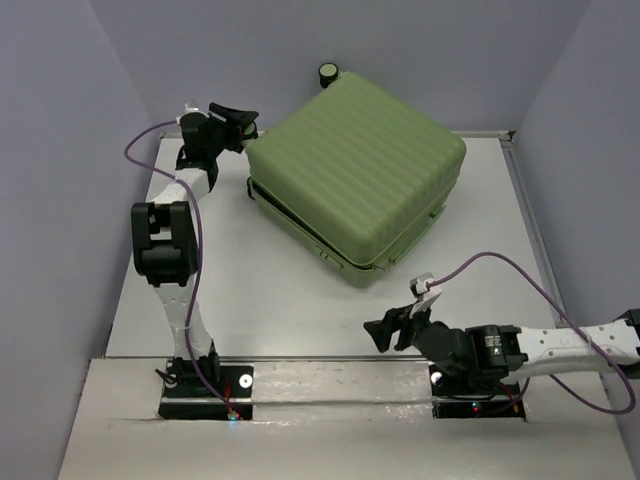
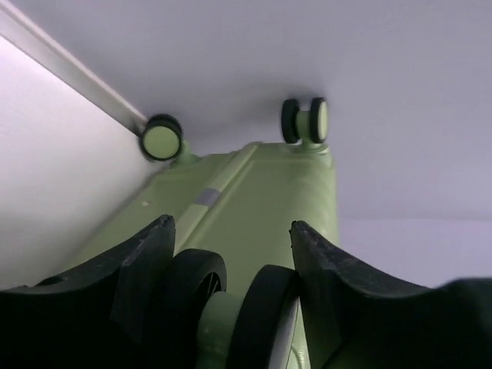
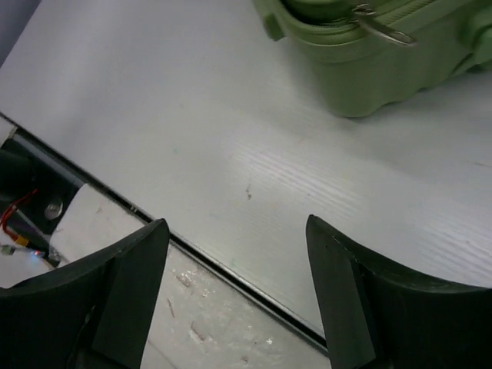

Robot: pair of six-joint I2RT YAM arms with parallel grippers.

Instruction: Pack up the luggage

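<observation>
The light-green ribbed luggage (image 1: pixel 355 175) lies closed and flat at the back middle of the table. My left gripper (image 1: pixel 243 125) is at its far left corner. In the left wrist view the gripper (image 2: pixel 231 225) has its black fingers (image 2: pixel 146 261) pressed on both sides of a black-and-green double wheel (image 2: pixel 223 307) of the luggage (image 2: pixel 254 192). Two more wheels (image 2: pixel 161 138) (image 2: pixel 305 121) show farther along that end. My right gripper (image 1: pixel 385 335) is open and empty near the front edge, in front of the luggage corner (image 3: pixel 369 69).
A metal zipper pull (image 3: pixel 380 27) hangs at the luggage's near corner. A black seam (image 3: pixel 231 269) divides the white table from the front metal strip holding the arm bases. Grey walls stand close behind and beside the luggage (image 2: pixel 231 54).
</observation>
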